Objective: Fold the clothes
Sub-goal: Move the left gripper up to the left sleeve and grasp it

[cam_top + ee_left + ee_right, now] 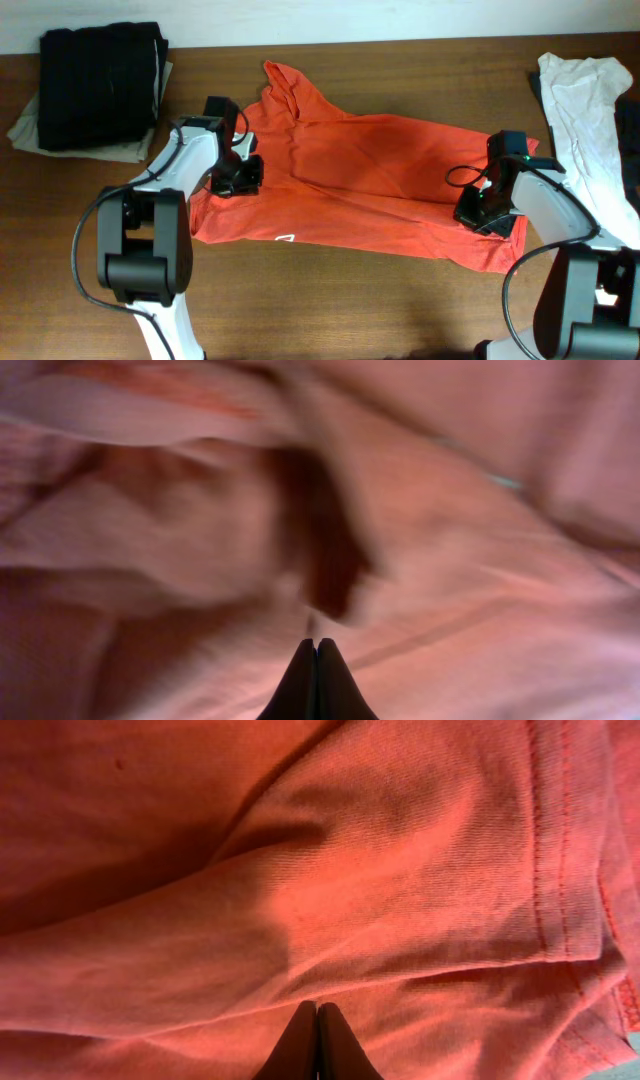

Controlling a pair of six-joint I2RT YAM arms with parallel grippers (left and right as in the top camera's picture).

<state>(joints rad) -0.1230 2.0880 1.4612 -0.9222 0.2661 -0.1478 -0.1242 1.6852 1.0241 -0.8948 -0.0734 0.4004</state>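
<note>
The red-orange T-shirt [370,170] lies spread across the middle of the wooden table, creased, with a small white logo [285,238] near its front edge. My left gripper [238,178] is down on the shirt's left part, and my right gripper [480,215] is down on its right part near the hem. In the left wrist view, which is blurred, the fingers [317,645] are closed with shirt fabric [450,560] bunched right at their tips. In the right wrist view the fingers [317,1008] are closed where a fold of the fabric [400,870] meets them.
A stack of folded black clothes [100,85] sits on a beige cloth [30,130] at the back left. A white garment [590,110] lies at the right edge. Bare brown table [330,300] runs along the front.
</note>
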